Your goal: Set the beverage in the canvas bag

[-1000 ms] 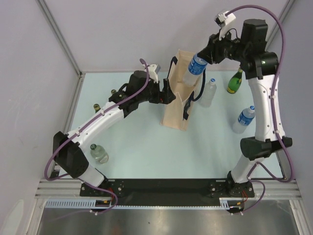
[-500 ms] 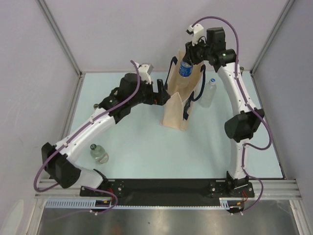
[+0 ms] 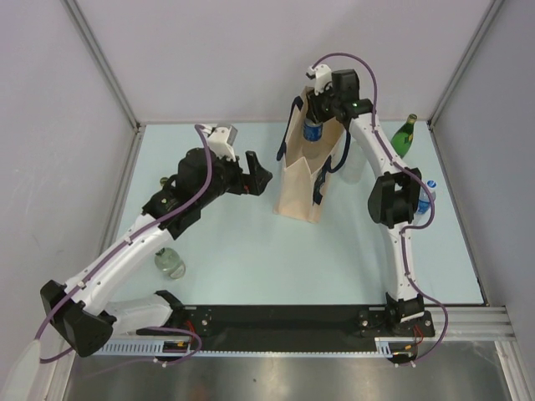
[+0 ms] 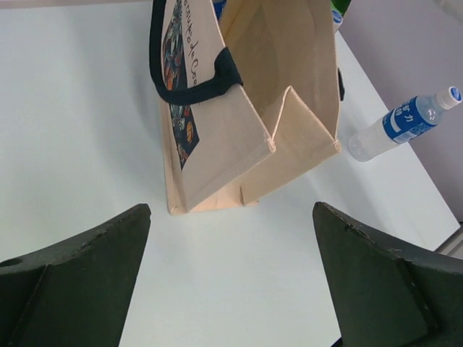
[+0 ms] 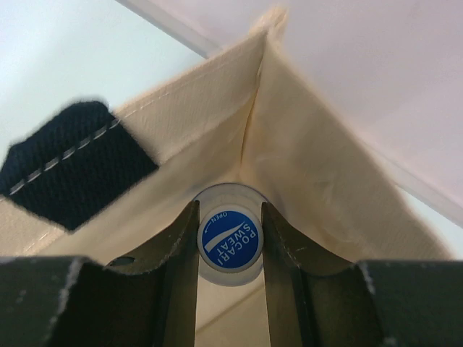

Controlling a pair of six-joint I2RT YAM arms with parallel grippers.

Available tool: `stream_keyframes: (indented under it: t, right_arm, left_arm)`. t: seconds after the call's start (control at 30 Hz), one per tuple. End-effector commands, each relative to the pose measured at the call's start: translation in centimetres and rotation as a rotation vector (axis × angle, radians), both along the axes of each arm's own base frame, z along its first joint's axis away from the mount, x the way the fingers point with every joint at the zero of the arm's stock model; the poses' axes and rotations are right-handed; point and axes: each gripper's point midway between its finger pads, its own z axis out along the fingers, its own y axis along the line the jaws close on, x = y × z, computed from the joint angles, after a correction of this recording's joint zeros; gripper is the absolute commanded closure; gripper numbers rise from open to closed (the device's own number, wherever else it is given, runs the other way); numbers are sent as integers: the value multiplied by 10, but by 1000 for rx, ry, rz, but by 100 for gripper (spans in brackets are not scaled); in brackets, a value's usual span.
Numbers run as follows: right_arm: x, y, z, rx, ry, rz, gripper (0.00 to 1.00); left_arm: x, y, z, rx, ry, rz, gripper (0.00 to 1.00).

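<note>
The beige canvas bag (image 3: 303,185) stands upright at the table's middle, with dark navy handles (image 4: 194,88). My right gripper (image 3: 317,110) is above the bag's far end, shut on the neck of a blue-labelled Pocari Sweat bottle (image 3: 313,132) that hangs into the bag's mouth. In the right wrist view the blue cap (image 5: 230,238) sits between my fingers (image 5: 181,253), with the bag's inner walls (image 5: 318,181) around it. My left gripper (image 3: 258,170) is open and empty, left of the bag and apart from it. In the left wrist view the bag (image 4: 217,152) stands ahead of that gripper (image 4: 230,217).
A green bottle (image 3: 405,134) stands at the back right. A blue-labelled bottle (image 3: 427,197) stands right of the right arm and also shows in the left wrist view (image 4: 405,123). A clear bottle (image 3: 170,262) stands at the left front. Walls enclose the table.
My right arm has swung left and lowered the bottle into the bag's mouth. My left gripper has drawn back left from the bag's edge.
</note>
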Motion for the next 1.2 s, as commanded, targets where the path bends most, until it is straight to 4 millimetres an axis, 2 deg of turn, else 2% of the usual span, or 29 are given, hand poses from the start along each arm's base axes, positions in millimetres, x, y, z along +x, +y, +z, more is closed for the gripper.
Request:
stream_keyframes:
  t: [0.0,0.1,0.13,0.17,0.23,0.27,0.37,0.47,0.6,0.63,0.73,0.77,0.8,0.83,0.87,0.9,0.93,0.97,1.0,1.03,1.07,1.1,1.13,1.17]
  right_arm:
    - [24,12,95,91,-294,-12,100]
    - [27,12,88,76,-304,-18,100]
    - [27,13,79,66,-291,-9,98]
    - [28,13,75,58,-288,1,88]
    - [29,13,62,39,-271,2,76]
    - [28,13,60,34,-265,1,61]
    - [25,12,58,25,-259,8,44]
    - [18,11,74,28,-278,18,34]
    - [-1,12,106,60,-290,45,29]
    - [-11,13,123,76,-303,55,29]
    - [-31,12,142,93,-295,86,28]
    - [-43,11,161,103,-315,101,27]
    - [-51,10,166,107,-309,113,27]
    - [-61,11,161,110,-277,139,27]
    - [-77,9,182,120,-301,155,22]
    - [-86,8,185,126,-296,174,22]
    - [-99,8,178,136,-257,213,20]
    - [-109,8,180,143,-252,241,18]
    - [-128,4,196,151,-274,271,17]
    - [-141,5,197,169,-257,313,17]
    - [-147,0,183,175,-213,324,16]
    - [-164,-7,196,189,-229,341,15]
    - [-178,-7,195,212,-203,386,15]
    - [-183,-20,179,218,-158,370,15]
  left_arm:
    - [-3,9,6,-6,-41,28,0]
    - [-4,11,6,-6,-43,32,0]
    - [-5,12,6,-6,-45,32,0]
    - [-6,11,6,-7,-45,26,0]
    - [-7,10,8,-6,-49,16,0]
    - [-7,10,8,-6,-49,16,0]
    - [-8,12,12,-6,-54,18,0]
    - [-9,13,15,-6,-60,20,0]
    - [-10,16,22,-2,-66,25,0]
    - [-10,17,24,0,-66,32,0]
    - [-9,25,27,25,-64,63,0]
    - [-8,28,27,37,-67,82,0]
    - [-8,32,30,45,-67,94,0]
    - [-8,34,30,55,-67,102,0]
    - [-6,40,31,67,-71,131,0]
    - [-6,45,30,79,-66,147,0]
    - [-6,48,30,90,-68,161,0]
    - [-6,52,29,97,-63,179,0]
    - [-5,58,28,109,-60,210,0]
    - [-5,61,26,113,-52,222,0]
    - [-3,65,26,109,-42,237,0]
    - [-5,65,25,109,-31,229,0]
    - [-4,67,24,107,-23,235,0]
    - [-3,70,23,103,-11,247,0]
